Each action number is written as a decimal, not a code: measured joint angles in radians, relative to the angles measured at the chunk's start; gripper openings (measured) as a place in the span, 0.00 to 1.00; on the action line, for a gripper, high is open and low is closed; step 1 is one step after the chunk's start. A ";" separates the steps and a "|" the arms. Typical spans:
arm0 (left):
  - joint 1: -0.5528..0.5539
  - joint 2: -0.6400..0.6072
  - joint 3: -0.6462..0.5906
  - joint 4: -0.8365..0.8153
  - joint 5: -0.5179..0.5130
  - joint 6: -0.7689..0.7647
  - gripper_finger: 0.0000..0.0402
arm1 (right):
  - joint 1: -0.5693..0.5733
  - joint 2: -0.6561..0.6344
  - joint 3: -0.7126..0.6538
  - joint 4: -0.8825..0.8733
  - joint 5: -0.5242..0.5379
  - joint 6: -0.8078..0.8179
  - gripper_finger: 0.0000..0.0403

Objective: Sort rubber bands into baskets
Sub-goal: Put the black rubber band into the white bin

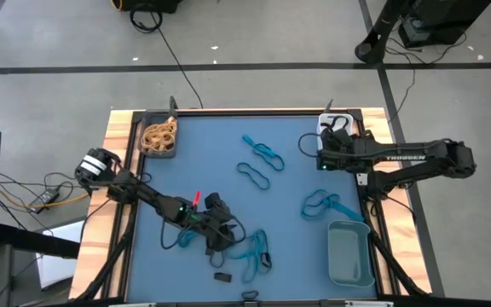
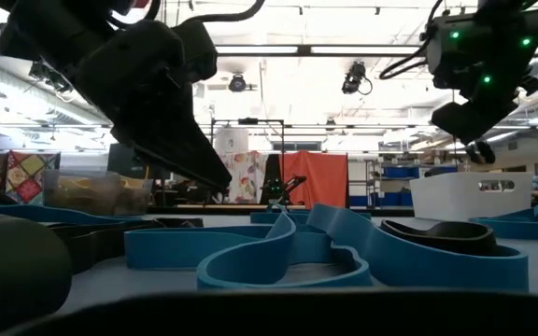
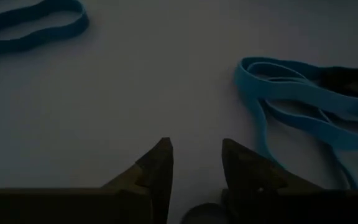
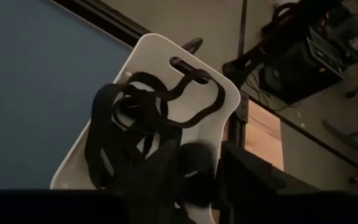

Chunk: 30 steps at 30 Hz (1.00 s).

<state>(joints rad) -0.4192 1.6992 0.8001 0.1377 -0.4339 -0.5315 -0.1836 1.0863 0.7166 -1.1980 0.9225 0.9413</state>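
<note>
High view: two dark arms work over a blue mat [image 1: 228,162] framed by a wooden table [image 1: 118,136]. The left gripper [image 1: 220,234] sits low near the mat's front edge, beside a tangle of blue rubber bands [image 1: 254,251]; in the left wrist view its fingers [image 3: 157,165] stand apart with nothing between them, above bare mat, the blue bands [image 3: 297,99] just to one side. The right gripper [image 1: 329,153] hangs over the white basket [image 1: 331,124] at the far right corner. In the right wrist view that basket [image 4: 222,81] holds a heap of black rubber bands [image 4: 135,124], and the fingers [image 4: 247,171] show a gap between them just above the heap; whether they are touching a band cannot be told. The dark basket [image 1: 158,136] at the far left corner is filled with tan rubber bands [image 1: 158,134]. The grey-teal basket [image 1: 349,253] lies at the front right of the mat. More blue loops lie loose at mid-mat [image 1: 261,162] and near the grey-teal basket [image 1: 326,205]. A small black band [image 1: 222,276] lies near the front edge
</note>
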 joint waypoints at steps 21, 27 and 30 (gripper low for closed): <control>-0.028 -0.004 0.003 -0.252 0.219 -0.191 0.35 | 0.184 0.001 -0.001 0.358 -0.209 -0.134 0.60; -0.028 -0.003 0.002 -0.259 0.182 -0.203 0.35 | 0.264 0.018 -0.001 0.459 -0.210 -0.155 0.57; -0.028 -0.003 0.002 -0.264 0.166 -0.201 0.32 | 0.292 0.032 -0.001 0.467 -0.210 -0.151 0.55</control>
<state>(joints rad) -0.4473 1.6958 0.8021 -0.1265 -0.2684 -0.7326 0.1085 1.1187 0.7158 -0.7313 0.7124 0.7906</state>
